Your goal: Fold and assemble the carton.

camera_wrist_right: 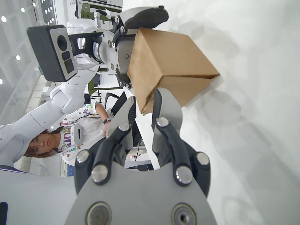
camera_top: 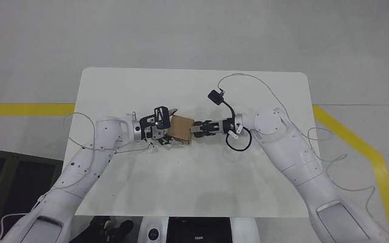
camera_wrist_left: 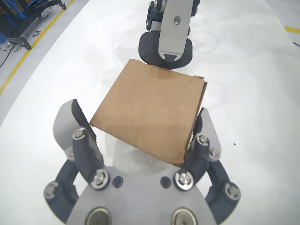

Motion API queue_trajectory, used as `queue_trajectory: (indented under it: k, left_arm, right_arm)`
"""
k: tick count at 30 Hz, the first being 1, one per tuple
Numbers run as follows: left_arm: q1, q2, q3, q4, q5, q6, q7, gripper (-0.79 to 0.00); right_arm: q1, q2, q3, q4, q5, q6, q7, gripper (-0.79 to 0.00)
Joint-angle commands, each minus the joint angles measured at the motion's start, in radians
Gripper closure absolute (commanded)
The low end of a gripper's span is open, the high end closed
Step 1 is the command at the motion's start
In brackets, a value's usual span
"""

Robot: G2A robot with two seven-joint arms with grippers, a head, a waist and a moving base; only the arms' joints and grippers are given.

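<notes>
- Left pincer [camera_wrist_left: 140, 118]: spread fully open, pads loosely on either side of the brown carton [camera_wrist_left: 150, 104]. The box juts out ahead of its fingertips.
- Right pincer [camera_wrist_right: 144, 105]: narrow, nipping the carton's corner at the end away from the left pincer.
- Carton is box-shaped and spans the gap between the two pincers, which face each other tip to tip above the white table [camera_top: 255, 182].
</notes>
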State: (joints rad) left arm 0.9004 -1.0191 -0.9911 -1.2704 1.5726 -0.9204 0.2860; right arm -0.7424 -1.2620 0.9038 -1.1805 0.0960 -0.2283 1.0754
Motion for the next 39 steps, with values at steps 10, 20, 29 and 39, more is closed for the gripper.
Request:
queue_trajectory:
  k: [10,20,29,39]
  left_arm:
    - [-0.015,0.006,-0.052,0.009,-0.128,-0.078,-0.071,-0.785]
    - [-0.003,0.058,-0.083,-0.056,-0.431,-0.092,-0.249,-0.785]
    - [-0.065,0.089,-0.180,-0.043,-0.800,-0.021,-0.496,-0.785]
    - [-0.152,0.088,-0.197,-0.047,-0.937,0.081,-0.639,-0.785]
  right_arm:
    - [-0.094,0.048,0.123,-0.103,-0.075,-0.077,-0.031,-0.332]
    - [-0.190,0.083,0.253,-0.162,-0.165,-0.293,-0.198,-0.785]
    - [-0.261,0.117,0.375,-0.305,-0.450,-0.330,-0.363,-0.785]
    - [-0.393,0.145,0.541,-0.523,-0.734,-0.174,-0.546,-0.785]
